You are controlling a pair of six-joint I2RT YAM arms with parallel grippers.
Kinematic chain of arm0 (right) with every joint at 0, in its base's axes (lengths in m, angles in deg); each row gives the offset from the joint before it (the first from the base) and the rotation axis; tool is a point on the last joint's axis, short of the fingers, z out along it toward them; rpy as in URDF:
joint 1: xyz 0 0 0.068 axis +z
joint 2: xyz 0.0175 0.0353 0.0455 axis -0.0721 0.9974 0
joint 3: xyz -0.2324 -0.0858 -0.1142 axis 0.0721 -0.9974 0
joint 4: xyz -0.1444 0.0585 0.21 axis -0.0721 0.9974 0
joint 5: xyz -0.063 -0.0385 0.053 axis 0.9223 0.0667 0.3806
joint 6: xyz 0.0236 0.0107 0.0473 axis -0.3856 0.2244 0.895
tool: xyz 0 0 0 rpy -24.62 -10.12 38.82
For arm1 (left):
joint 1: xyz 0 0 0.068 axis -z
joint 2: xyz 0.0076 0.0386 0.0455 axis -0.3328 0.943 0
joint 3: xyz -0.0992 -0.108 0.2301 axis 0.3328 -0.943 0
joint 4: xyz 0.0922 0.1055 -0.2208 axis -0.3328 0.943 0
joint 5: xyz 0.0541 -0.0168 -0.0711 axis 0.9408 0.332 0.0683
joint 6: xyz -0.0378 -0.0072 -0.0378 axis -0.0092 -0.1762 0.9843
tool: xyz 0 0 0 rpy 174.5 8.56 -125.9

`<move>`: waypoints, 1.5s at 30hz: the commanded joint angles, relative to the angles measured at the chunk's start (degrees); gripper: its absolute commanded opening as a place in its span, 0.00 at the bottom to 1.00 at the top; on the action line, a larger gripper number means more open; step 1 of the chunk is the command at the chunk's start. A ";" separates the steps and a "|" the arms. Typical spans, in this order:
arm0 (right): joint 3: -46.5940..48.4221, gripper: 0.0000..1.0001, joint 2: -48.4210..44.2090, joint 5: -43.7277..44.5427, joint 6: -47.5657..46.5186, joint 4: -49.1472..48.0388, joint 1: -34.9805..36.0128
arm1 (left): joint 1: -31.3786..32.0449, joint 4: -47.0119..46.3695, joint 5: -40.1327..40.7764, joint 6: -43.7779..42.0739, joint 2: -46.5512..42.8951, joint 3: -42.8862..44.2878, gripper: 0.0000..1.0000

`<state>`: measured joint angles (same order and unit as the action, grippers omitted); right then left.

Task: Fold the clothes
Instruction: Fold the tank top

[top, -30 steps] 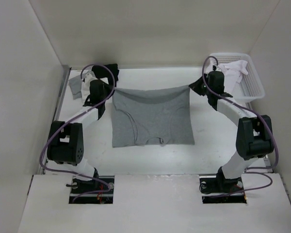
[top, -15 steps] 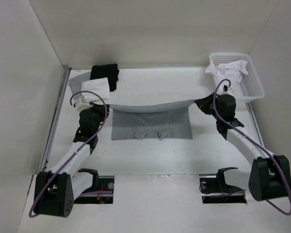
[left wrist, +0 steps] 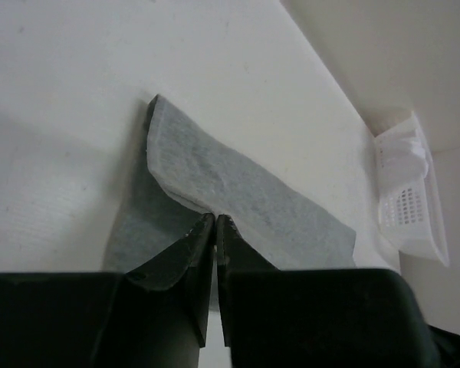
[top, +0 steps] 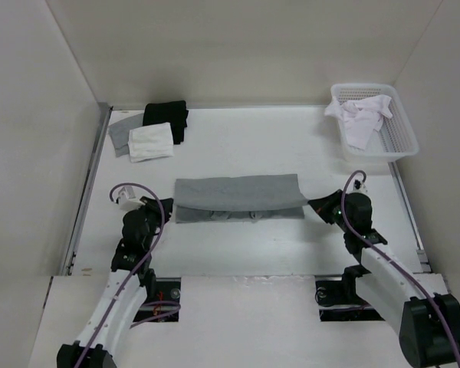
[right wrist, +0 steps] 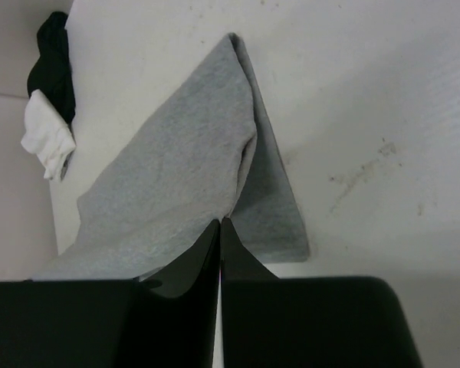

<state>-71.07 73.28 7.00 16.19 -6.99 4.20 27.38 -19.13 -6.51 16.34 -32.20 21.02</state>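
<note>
From above, a plain heather-grey jersey top (top: 238,192) is seen lying folded into a wide, shallow band across the middle of the white worktop (top: 238,146), its long edges running left to right. An upper layer is laid over a lower one, and a thin strip of the lower layer is left showing along the near edge. The left claw (top: 169,207) is placed at the band's near left corner and the right claw (top: 313,207) at its near right corner. Bare worktop is left between the band and the far wall, and a narrower strip towards the arm bases. A white mesh plastic basket (top: 402,132) holding a crumpled white garment (top: 360,115) is set in the far right corner, and small folded black (top: 167,119), white (top: 151,142) and grey (top: 120,135) cloth pieces are grouped in the far left corner, all well apart from the band. In the left wrist view, the left claw (left wrist: 215,218) is pressed together, pinching the upper layer's near edge of the grey jersey top (left wrist: 238,184), with bare worktop (left wrist: 77,77) beside it. In the right wrist view, the right claw (right wrist: 220,221) is likewise pressed together on the edge of the grey jersey top (right wrist: 169,176), whose lower layer spreads out to the right.
</note>
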 commanded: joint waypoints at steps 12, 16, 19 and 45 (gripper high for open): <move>1.59 0.55 7.71 2.57 -1.54 -1.85 -2.23 | -1.23 0.08 1.79 -3.89 2.46 3.35 0.27; 3.62 0.54 17.21 -0.51 -0.49 -7.12 -0.30 | 5.53 -9.94 1.87 -3.10 13.89 5.56 0.26; 3.79 0.51 21.87 -4.19 1.09 -10.64 -0.30 | 9.05 -14.52 3.01 -2.31 17.77 6.53 0.26; 6.32 0.00 7.41 6.41 -2.31 -7.26 3.73 | 22.77 -32.20 4.95 -0.03 35.45 12.42 0.26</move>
<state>-69.74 86.17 6.43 20.89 -23.34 4.84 49.55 -45.71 -2.49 14.96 2.27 31.38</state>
